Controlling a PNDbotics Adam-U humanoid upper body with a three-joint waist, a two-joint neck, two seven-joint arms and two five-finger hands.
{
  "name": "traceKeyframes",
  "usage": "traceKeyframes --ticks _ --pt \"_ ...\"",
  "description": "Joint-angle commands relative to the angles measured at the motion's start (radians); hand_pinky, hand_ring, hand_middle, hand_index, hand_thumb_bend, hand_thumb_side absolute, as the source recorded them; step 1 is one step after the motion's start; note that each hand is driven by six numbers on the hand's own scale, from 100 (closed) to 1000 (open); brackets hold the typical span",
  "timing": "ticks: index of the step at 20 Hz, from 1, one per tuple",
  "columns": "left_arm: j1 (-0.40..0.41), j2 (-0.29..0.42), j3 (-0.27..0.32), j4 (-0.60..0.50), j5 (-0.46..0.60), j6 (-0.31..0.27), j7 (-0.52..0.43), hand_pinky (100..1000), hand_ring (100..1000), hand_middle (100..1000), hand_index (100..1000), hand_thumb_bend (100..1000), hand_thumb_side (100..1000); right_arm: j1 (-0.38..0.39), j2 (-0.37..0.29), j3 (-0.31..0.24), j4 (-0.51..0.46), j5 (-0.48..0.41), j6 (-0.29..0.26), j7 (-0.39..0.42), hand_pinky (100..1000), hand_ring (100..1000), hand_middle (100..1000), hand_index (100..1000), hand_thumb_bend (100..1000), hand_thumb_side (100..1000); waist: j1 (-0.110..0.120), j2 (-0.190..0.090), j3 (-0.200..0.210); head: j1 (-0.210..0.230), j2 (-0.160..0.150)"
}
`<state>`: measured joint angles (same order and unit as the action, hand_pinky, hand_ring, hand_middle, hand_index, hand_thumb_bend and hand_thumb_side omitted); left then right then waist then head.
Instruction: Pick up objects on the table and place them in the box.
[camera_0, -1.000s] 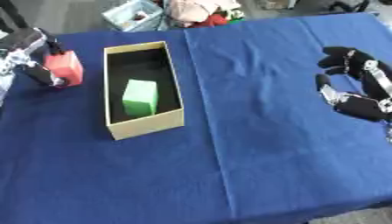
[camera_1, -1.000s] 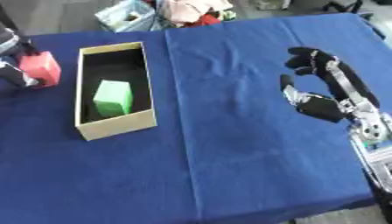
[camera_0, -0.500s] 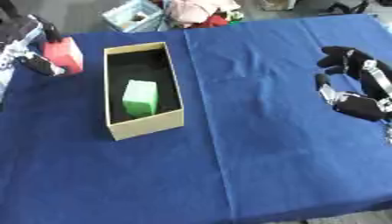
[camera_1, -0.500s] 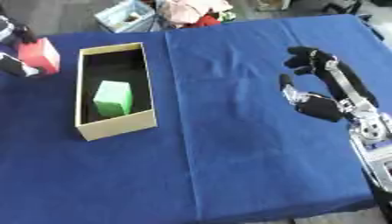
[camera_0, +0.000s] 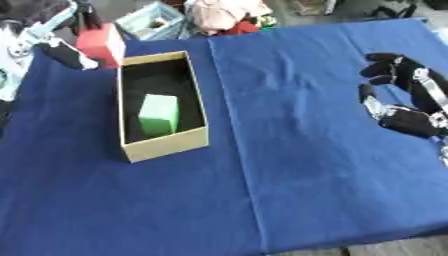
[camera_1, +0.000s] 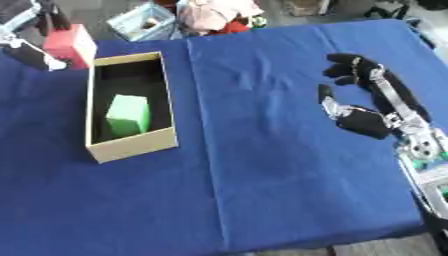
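Left eye view: the desk (camera_0: 289, 150) is covered by a blue cloth. An open cardboard box (camera_0: 163, 142) stands on its left part, long side running away from the robot, with a green block (camera_0: 157, 114) lying inside toward the near end. At the upper left, the left hand (camera_0: 68, 50) holds a red block (camera_0: 102, 42) up off the cloth, just beyond the box's far left corner; its fingers are clamped on the block's sides. At the right edge the right hand (camera_0: 404, 102) rests over the cloth, palm turned sideways, fingers spread and slightly bent, holding nothing. Beyond the desk's far edge lie a light blue basket (camera_0: 154, 20) and a heap of pink and red things (camera_0: 229, 12).

Right eye view: the same layout, shifted. The red block (camera_1: 72, 44) sits in the left hand (camera_1: 31, 50) at the top left corner, close to the box's (camera_1: 131, 145) far end but not over its opening. The green block (camera_1: 128, 114) lies in the box. The right hand (camera_1: 367, 100) shows more fully, with its silver wrist trailing toward the lower right.
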<state>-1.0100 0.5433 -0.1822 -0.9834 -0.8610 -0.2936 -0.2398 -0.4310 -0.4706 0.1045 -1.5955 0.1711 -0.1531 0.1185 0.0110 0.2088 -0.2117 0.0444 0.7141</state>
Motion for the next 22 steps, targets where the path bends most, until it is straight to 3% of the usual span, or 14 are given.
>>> traceKeyframes --ticks 1,2,12,14,18,22 --pt "-0.031 -0.014 -0.020 -0.028 0.000 -0.016 -0.022 576 461 464 587 490 100 -0.015 -0.014 -0.009 -0.008 -0.003 -0.003 0.003 759 779 676 877 129 289 -0.002 -0.020 -0.003 0.005 -0.005" --pt "-0.031 -0.024 -0.028 -0.026 -0.004 -0.023 -0.028 576 462 464 588 456 100 -0.015 -0.014 -0.009 -0.007 -0.003 -0.003 0.003 759 779 676 877 131 291 -0.001 -0.020 -0.005 0.006 -0.005" --pt "-0.011 -0.071 -0.046 0.025 -0.060 -0.056 -0.063 587 484 492 621 477 100 -0.014 -0.012 -0.009 -0.007 -0.007 -0.004 0.004 758 779 675 877 124 293 -0.001 -0.017 -0.012 0.002 -0.006" --pt "-0.007 -0.071 -0.045 0.031 -0.074 -0.057 -0.066 595 499 514 651 507 100 -0.014 -0.012 -0.009 -0.006 -0.007 -0.004 0.004 758 779 675 877 123 293 -0.001 -0.017 -0.012 0.000 -0.006" --pt "-0.004 -0.070 -0.042 0.037 -0.084 -0.062 -0.097 643 571 606 758 658 100 -0.013 -0.012 -0.009 -0.005 -0.007 -0.005 0.004 758 779 675 877 120 294 -0.001 -0.016 -0.010 -0.003 -0.007" --pt "-0.006 -0.058 -0.033 0.016 -0.067 -0.061 -0.125 710 662 721 839 780 171 -0.012 -0.012 -0.010 -0.004 -0.007 -0.005 0.005 758 779 675 876 118 294 -0.003 -0.016 -0.006 -0.005 -0.008"
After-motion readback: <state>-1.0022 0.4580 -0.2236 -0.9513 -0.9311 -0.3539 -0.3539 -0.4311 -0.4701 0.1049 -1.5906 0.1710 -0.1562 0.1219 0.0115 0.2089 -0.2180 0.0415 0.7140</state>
